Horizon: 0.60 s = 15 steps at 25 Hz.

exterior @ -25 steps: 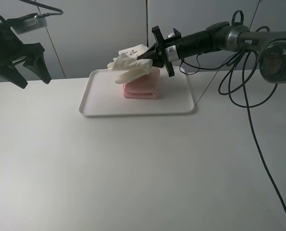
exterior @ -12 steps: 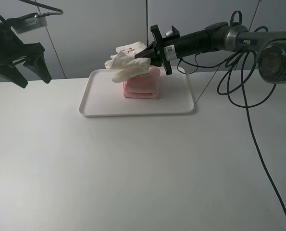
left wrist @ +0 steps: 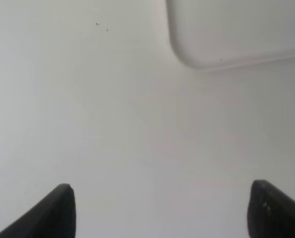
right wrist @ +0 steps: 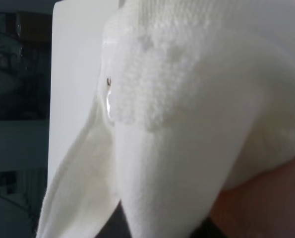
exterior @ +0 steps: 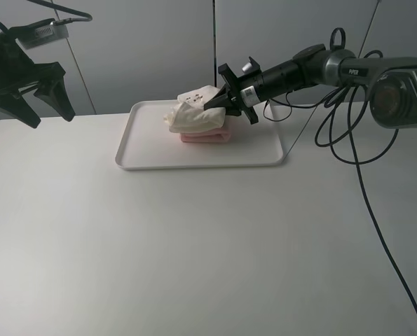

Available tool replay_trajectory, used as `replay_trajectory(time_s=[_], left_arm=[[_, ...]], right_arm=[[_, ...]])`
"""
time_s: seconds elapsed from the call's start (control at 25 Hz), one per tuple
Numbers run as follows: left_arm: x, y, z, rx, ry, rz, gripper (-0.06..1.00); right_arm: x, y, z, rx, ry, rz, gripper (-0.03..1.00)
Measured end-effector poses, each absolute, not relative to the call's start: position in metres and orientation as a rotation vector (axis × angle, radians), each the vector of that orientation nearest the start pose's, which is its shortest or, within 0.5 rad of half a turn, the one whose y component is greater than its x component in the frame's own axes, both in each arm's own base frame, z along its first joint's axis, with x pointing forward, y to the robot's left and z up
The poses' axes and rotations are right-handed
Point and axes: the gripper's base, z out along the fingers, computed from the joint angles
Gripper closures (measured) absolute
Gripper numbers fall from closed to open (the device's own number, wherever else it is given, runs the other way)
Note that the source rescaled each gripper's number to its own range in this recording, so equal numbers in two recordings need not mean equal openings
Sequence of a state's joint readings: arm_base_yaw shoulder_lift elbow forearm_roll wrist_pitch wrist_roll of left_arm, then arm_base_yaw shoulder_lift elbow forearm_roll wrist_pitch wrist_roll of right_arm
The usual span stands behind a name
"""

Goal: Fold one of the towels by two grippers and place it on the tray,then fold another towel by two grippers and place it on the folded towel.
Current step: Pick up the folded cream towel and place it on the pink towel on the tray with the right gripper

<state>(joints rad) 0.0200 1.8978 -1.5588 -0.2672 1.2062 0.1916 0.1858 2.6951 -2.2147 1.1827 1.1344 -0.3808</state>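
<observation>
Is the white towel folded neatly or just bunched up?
Bunched up: the white towel sits in a lumpy heap on the pink towel.

Plain white desk (exterior: 194,238) — grey wall panels (exterior: 152,49) behind
Matte desk surface; a dark vertical seam splits the panels.

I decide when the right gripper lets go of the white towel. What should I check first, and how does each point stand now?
1. Pink towel folded on tray: ok.
2. White towel resting on pink towel: ok.
3. White towel neatly folded: not ok, bunched.
4. Right gripper shut on white towel: ok.
5. Left gripper open, away from tray: ok.
</observation>
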Motion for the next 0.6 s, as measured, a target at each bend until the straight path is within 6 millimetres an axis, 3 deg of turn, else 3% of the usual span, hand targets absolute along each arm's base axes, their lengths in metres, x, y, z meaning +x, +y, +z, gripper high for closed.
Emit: replay_trajectory(time_s=[0.24, 0.32, 0.48, 0.52, 0.6], left_arm=[[0.3869, -0.0147, 0.2493, 0.134, 2.979, -0.362, 0.04], [0.3869, -0.0147, 0.2493, 0.134, 2.979, -0.362, 0.04], [0.3869, -0.0147, 0.2493, 0.134, 2.979, -0.362, 0.04], [0.3869, -0.0147, 0.2493, 0.134, 2.979, -0.362, 0.04], [0.3869, -0.0147, 0.2493, 0.134, 2.979, -0.362, 0.04]], right_arm=[[0.515, 0.1707, 0.0862, -0.073, 2.597, 1.414, 0.83], [0.5155, 0.1705, 0.0849, -0.079, 2.601, 1.387, 0.69], [0.5159, 0.1709, 0.0852, -0.101, 2.588, 1.382, 0.12], [0.5161, 0.1714, 0.0861, -0.106, 2.575, 1.393, 0.03], [0.5164, 0.1717, 0.0888, -0.132, 2.557, 1.391, -0.02]])
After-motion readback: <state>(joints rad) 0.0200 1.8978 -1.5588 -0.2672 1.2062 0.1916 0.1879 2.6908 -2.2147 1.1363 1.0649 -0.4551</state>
